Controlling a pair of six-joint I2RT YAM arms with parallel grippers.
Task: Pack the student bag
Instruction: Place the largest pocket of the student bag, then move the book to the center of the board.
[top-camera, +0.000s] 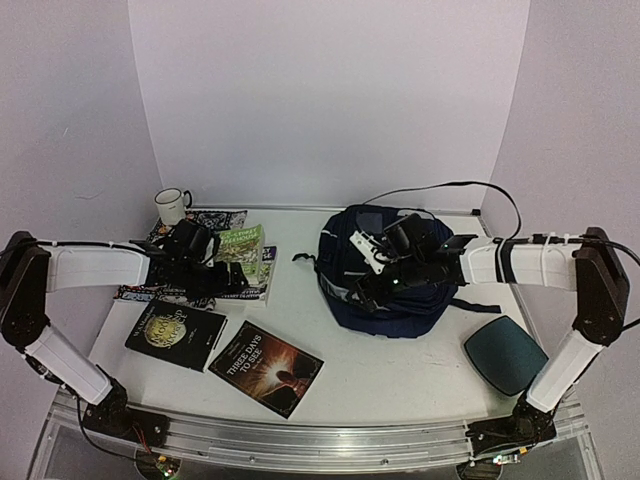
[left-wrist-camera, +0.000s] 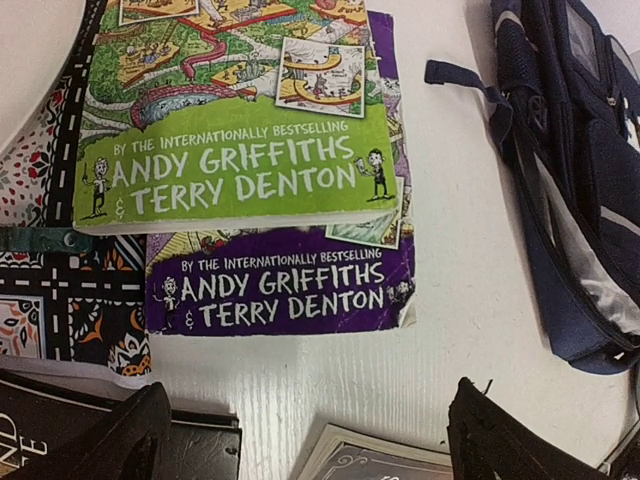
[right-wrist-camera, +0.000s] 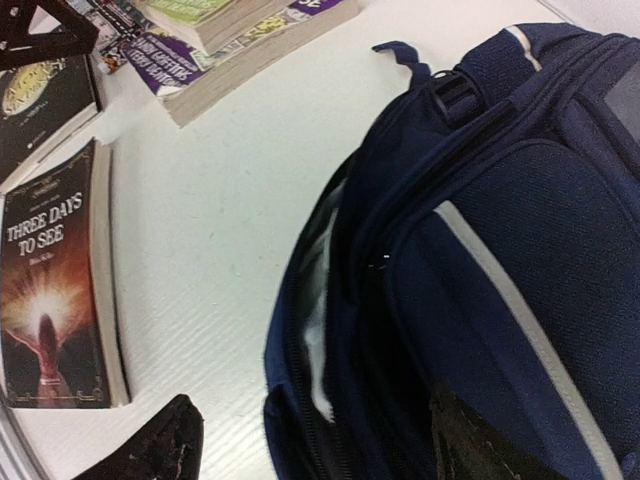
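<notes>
Books lie loose on the left of the white surface (top-camera: 380, 385), and the backpack (top-camera: 340, 255) sits at the right rear, its main compartment apparently unzipped on the side facing them. The left fingers (left-wrist-camera: 105, 445) hang spread wide above a green paperback (left-wrist-camera: 230, 110) stacked on a purple paperback (left-wrist-camera: 280, 285), gripping nothing. The right fingers (right-wrist-camera: 160, 450) are parted too, over the backpack's open edge, with nothing clamped. It looks like a book is about to be fetched: the left arm must drop, close on the green paperback's edge and carry it to the opening, which the right arm may need to hold wide.
</notes>
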